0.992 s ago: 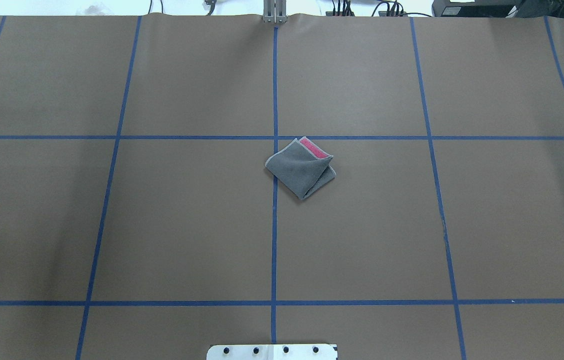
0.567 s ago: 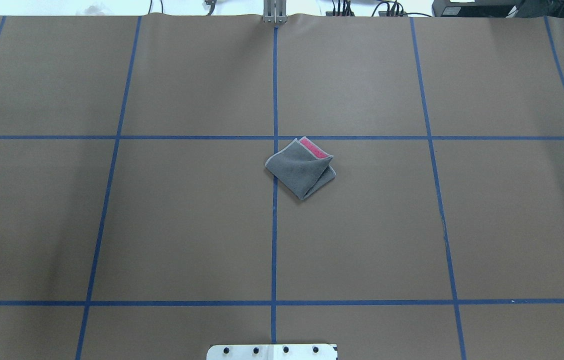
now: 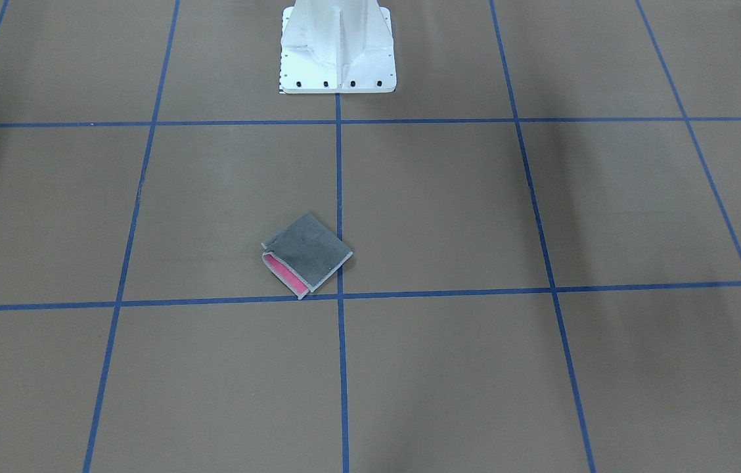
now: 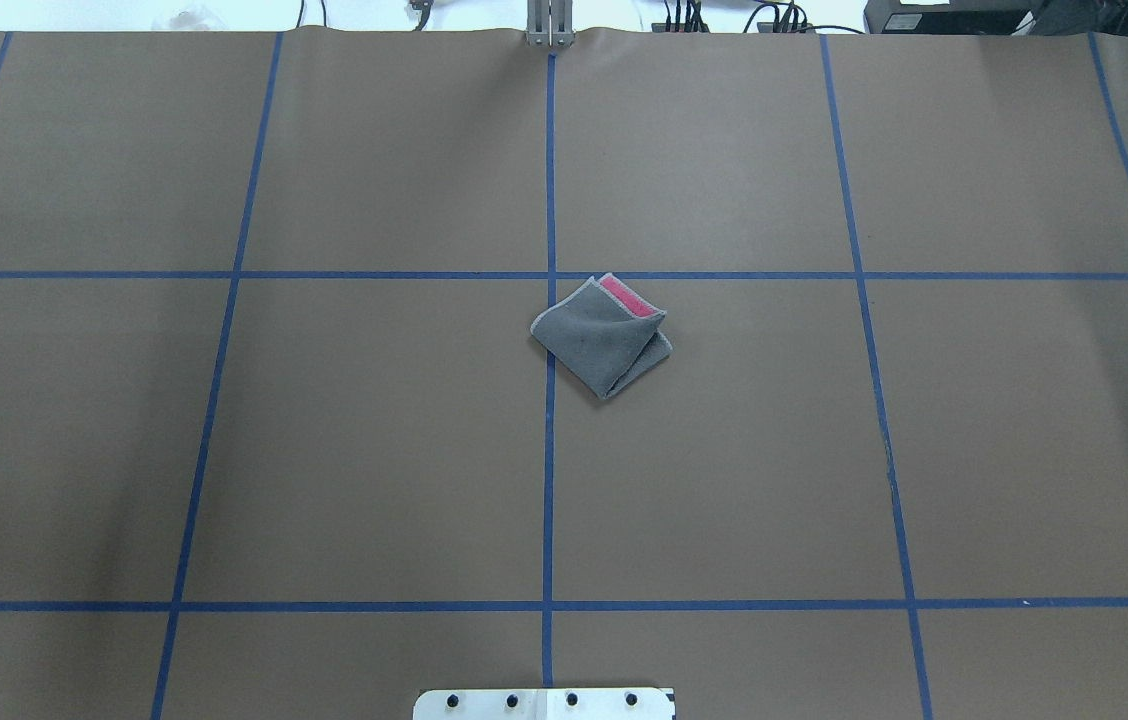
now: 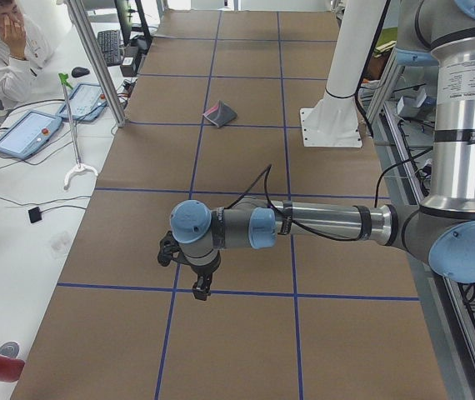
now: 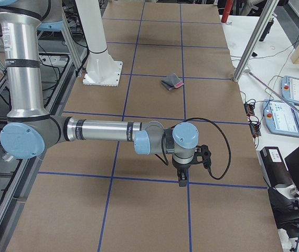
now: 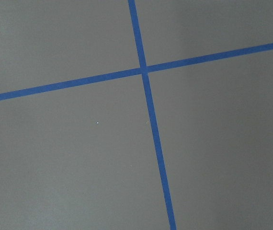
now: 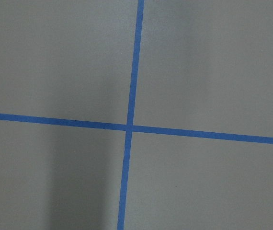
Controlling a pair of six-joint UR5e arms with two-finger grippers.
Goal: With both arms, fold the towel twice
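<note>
1. The towel [image 4: 602, 335] lies folded into a small square near the middle of the table [image 4: 324, 450], turned like a diamond.
2. Its top face is grey with a light stitched edge. A strip of pink shows along the edge farthest from the robot.
3. One corner of the towel covers the centre blue tape line [image 4: 548, 480]. The rest sits on the robot's right of that line, just short of the far cross line.
4. Nothing touches the towel; both arms are well apart from it.
5. The left arm [image 5: 321, 223] reaches out level over the table's left end, with the left gripper [image 5: 199, 292] hanging down above a tape crossing. This view alone shows it, so I cannot tell whether its jaws are apart or together.
6. The right arm [image 6: 102, 130] is stretched out the same way over the right end, and the right gripper [image 6: 181, 182] points down near a tape crossing. Its jaws cannot be judged either.
7. Each wrist camera shows only brown table cover and crossing blue tape.
8. The white pedestal [image 3: 337, 52] stands bolted at the robot's edge of the table.
9. A person [image 5: 0, 50] in white sits at a side bench beyond the table.
</note>
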